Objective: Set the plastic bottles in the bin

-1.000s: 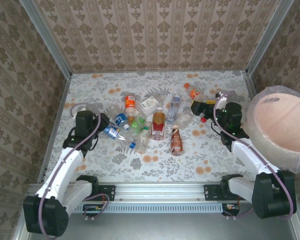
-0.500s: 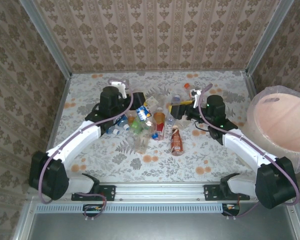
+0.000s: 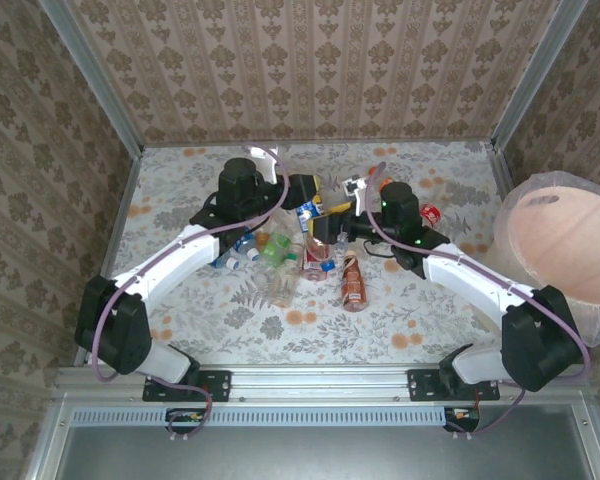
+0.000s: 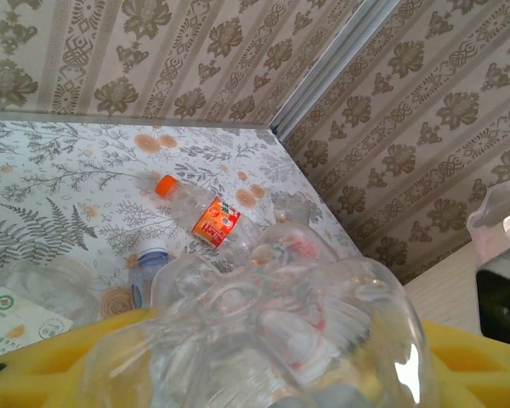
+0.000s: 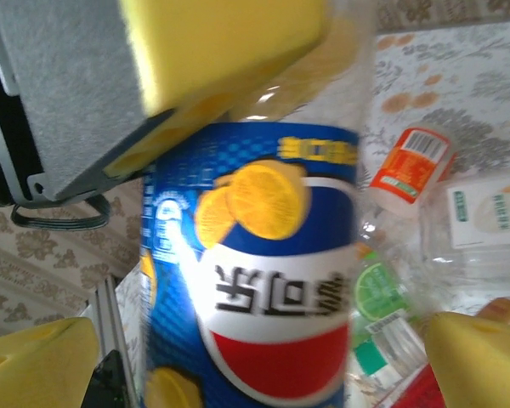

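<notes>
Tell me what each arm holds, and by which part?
The left fingers grip a blue-labelled bottle by its clear end; the right fingers stand open either side of it.

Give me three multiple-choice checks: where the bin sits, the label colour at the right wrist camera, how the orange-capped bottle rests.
1. In the top view the bin sits: A by the right edge of the table; B at the far wall's middle; C between the arms' bases.
2. Main label colour of the Pepsi bottle in the right wrist view: A green; B blue; C black.
3. The orange-capped bottle in the left wrist view: A stands upright; B lies on its side; C is in the bin.
Answers: 1 A, it stands at the right side; 2 B, blue surrounds the logo; 3 B, it lies flat, cap on.
</notes>
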### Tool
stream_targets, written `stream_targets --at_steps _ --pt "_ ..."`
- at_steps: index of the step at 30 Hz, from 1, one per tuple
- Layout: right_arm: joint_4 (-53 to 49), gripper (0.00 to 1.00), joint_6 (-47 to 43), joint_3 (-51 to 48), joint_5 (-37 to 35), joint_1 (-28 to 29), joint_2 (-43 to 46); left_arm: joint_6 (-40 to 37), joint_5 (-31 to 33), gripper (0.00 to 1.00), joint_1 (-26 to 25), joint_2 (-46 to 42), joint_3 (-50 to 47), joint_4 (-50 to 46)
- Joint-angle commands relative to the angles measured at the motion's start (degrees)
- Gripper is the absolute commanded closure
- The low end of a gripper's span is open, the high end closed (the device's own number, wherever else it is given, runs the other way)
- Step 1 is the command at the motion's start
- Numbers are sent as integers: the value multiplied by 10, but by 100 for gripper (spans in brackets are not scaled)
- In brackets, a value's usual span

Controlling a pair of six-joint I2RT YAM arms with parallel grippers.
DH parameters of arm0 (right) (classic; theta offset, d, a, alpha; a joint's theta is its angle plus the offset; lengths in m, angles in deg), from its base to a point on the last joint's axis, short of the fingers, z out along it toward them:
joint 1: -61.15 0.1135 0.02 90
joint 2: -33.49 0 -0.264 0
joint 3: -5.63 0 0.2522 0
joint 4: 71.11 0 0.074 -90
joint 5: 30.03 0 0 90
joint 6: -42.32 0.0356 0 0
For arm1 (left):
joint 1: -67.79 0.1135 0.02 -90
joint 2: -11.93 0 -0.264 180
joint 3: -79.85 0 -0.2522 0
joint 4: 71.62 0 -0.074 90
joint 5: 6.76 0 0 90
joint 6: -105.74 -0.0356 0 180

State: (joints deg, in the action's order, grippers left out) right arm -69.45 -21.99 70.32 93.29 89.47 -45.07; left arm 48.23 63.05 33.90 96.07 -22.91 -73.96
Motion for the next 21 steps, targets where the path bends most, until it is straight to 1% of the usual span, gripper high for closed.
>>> stream_targets --at_steps 1,4,8,14,15,17,18,19,21 --pt "-3 0 -2 29 21 18 -23 -2 3 49 -5 12 30 20" --pt "-38 1 -11 48 -6 29 -38 1 8 49 -6 21 35 17" --pt "-97 20 -22 80 -28 35 -56 2 9 49 -6 27 41 13" --pt "-115 37 -28 89 -61 34 -54 -1 14 48 -7 26 43 3" --pt "-117 39 -30 90 -65 34 -52 -1 15 45 -7 24 45 -1" --pt "-119 42 -35 89 -72 34 -48 2 16 36 -7 23 53 -16" --pt "-123 43 -35 89 -77 33 -46 9 14 30 -5 23 59 -22" --pt "-126 44 -35 88 -84 32 -43 18 9 21 -4 21 62 -24" --pt "-134 45 -38 87 -98 29 -34 28 -6 10 -1 16 67 -22"
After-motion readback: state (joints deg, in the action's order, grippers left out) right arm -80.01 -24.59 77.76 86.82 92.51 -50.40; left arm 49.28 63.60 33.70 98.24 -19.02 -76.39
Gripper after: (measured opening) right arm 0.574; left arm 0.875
